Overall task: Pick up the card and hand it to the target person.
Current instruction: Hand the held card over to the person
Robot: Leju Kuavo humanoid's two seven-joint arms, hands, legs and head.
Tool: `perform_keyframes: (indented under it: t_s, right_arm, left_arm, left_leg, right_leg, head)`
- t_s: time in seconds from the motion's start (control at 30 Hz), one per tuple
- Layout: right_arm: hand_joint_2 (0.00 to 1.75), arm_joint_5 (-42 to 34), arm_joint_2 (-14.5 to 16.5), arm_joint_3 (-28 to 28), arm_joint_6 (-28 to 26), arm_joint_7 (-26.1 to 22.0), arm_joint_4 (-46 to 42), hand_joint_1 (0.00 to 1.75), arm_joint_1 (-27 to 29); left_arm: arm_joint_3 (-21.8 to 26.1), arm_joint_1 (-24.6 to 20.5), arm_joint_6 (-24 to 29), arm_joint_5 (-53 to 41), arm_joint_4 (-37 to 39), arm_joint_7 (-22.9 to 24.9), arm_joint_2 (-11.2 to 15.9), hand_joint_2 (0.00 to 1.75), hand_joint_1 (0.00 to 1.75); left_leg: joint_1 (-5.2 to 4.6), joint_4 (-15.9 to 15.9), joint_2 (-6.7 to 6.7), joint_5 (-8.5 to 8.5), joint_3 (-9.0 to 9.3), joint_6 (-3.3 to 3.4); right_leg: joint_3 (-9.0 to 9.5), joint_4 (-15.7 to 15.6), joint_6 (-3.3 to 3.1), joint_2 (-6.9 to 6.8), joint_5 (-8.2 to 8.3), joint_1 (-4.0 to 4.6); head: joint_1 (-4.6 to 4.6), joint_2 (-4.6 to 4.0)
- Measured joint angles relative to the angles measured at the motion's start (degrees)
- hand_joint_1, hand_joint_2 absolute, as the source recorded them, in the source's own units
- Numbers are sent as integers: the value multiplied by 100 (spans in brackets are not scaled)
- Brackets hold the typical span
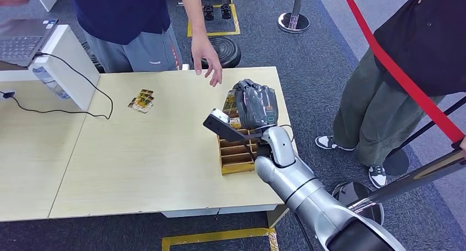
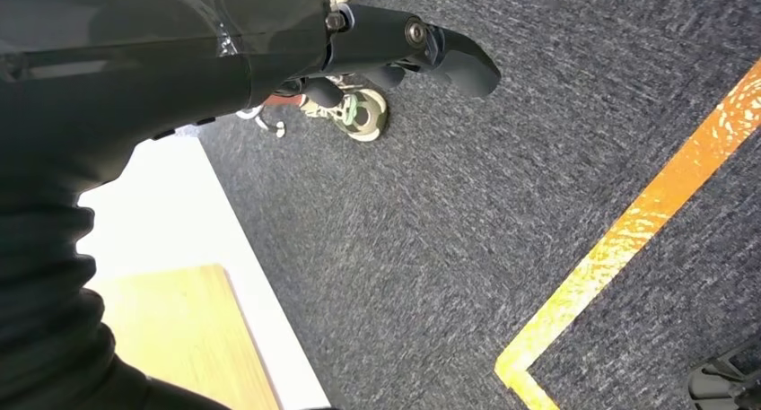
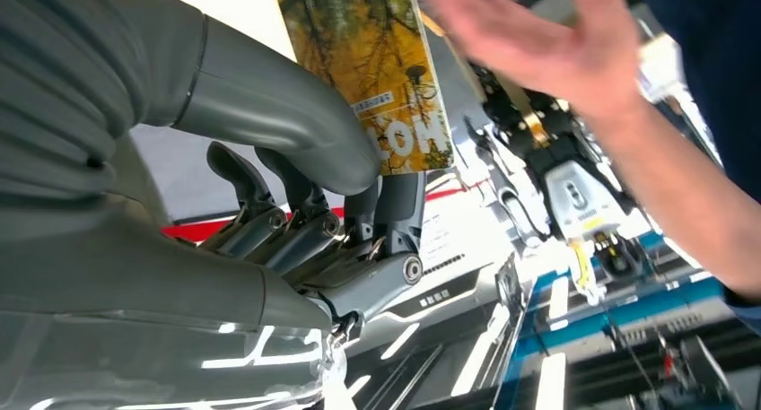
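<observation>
My right hand (image 1: 255, 104) is raised over the far right part of the table, above the wooden card rack (image 1: 237, 156). It pinches a yellow and green printed card (image 3: 381, 65) between thumb and fingers; a sliver of the same card (image 1: 229, 101) peeks out beside the hand. A person in a dark shirt stands across the table, and that person's open hand (image 1: 207, 58) hangs just beyond my hand, close to the card (image 3: 538, 51). My left hand (image 2: 395, 56) hangs beside the table over the carpet, holding nothing.
A small pile of cards (image 1: 141, 101) lies on the light wooden table (image 1: 137, 163). A laptop (image 1: 22, 39) on a white box and a black cable (image 1: 66, 105) sit at the far left. A second person (image 1: 395, 75) stands right behind a red barrier belt (image 1: 395, 64).
</observation>
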Motion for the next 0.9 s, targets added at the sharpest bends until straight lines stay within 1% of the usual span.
perform_keyframes:
  t_s: [0.13,0.27,0.4,0.47,0.5,0.53,0.6,0.63,0.9]
  right_arm:
    - [175,-121,-7,-71,121,12,-610,150,-49]
    - [175,-167,-1,-73,179,-32,-1027,175,-56]
    - [175,-207,61,-56,160,-179,-1127,175,-51]
    - [175,-214,107,-44,113,-232,-1127,175,-40]
    - [175,-214,126,-40,91,-246,-1127,158,-31]
    - [175,-213,142,-37,73,-256,-1127,114,-20]
    - [175,-221,165,-31,57,-267,-1126,27,4]
    - [175,-231,173,-28,54,-270,-1125,0,16]
    - [175,-292,203,-18,54,-257,-1120,0,32]
  left_arm:
    - [27,10,-4,13,0,-3,8,175,0]
    - [56,10,-67,5,0,5,14,175,0]
    - [86,7,-126,-4,0,29,13,175,0]
    - [88,6,-96,-10,0,28,13,87,0]
    - [88,5,-72,-13,0,24,13,44,0]
    - [89,3,-48,-14,0,19,13,0,0]
    - [90,-1,-13,-14,0,9,13,0,0]
    - [91,-2,-4,-14,0,7,12,0,0]
    - [114,-1,-5,-14,0,34,4,0,0]
  left_leg:
    - [0,0,0,0,0,0]
    - [0,0,0,0,1,0]
    - [0,0,0,0,1,0]
    - [0,0,0,0,2,0]
    - [0,0,0,0,2,0]
    - [0,0,0,0,2,0]
    - [0,0,0,0,2,0]
    - [0,0,0,0,1,0]
    - [0,0,0,0,0,0]
  right_leg:
    - [0,0,0,0,0,0]
    - [0,0,0,0,0,0]
    - [0,0,0,0,0,0]
    - [0,0,0,0,0,0]
    - [0,0,0,0,0,0]
    - [0,0,0,0,0,0]
    - [0,0,0,0,0,0]
    - [0,0,0,0,0,0]
    - [-1,0,0,0,0,0]
  head:
    - [0,0]
    - [0,0]
    - [-1,0]
    - [-1,0]
    - [-1,0]
    - [-1,0]
    - [-1,0]
    - [0,0]
    - [0,0]
